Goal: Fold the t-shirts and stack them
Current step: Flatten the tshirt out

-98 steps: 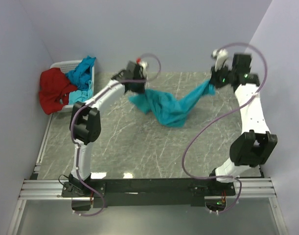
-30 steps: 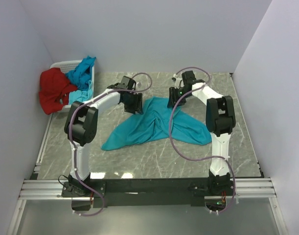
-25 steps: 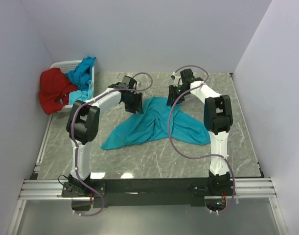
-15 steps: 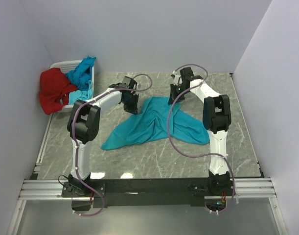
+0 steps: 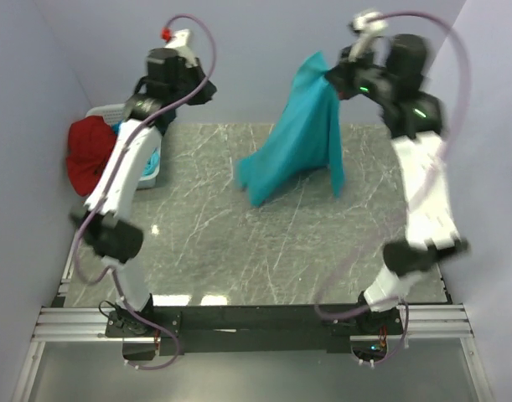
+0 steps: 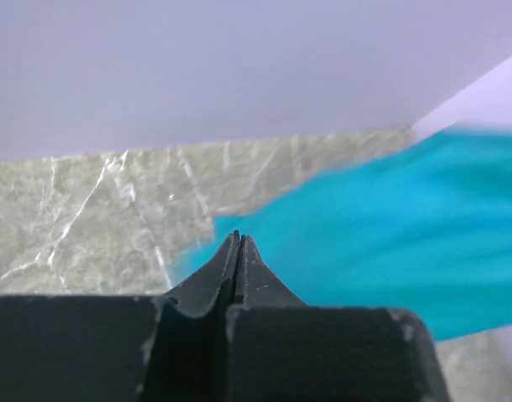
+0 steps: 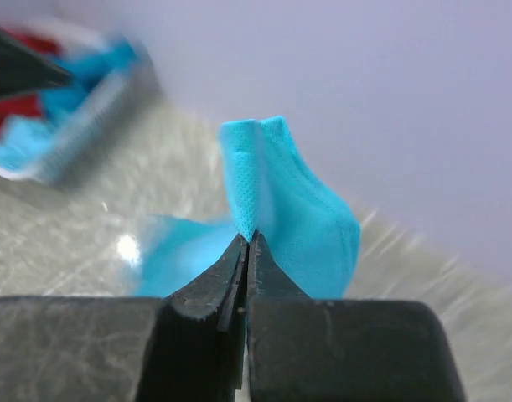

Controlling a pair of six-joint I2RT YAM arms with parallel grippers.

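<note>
A grey marble-patterned table (image 5: 222, 251) stands closed in by pale lavender walls (image 5: 239, 50) at the back and on both sides. Both arms are raised high above the far half of the table.

The right gripper (image 7: 251, 239) is clenched on a bunched fold of a turquoise t-shirt (image 5: 297, 142), and its wrist view shows the cloth standing up from between the pressed black fingertips. From that pinch the shirt hangs as a long drape over the far middle of the table, wider toward its lower edge. The picture is blurred there, so I cannot tell whether the hem touches the surface.

The left gripper (image 6: 239, 244) is closed with its two fingers flat against each other and nothing between them. It sits well apart from the hanging shirt, which shows only as a blue sweep in the background on the right of its wrist view.

At the far left corner sits a white plastic basket (image 5: 105, 110). A red t-shirt (image 5: 86, 159) is draped over its left side, and more turquoise shirts (image 5: 148, 161) are heaped in it, partly hidden behind the left arm
</note>
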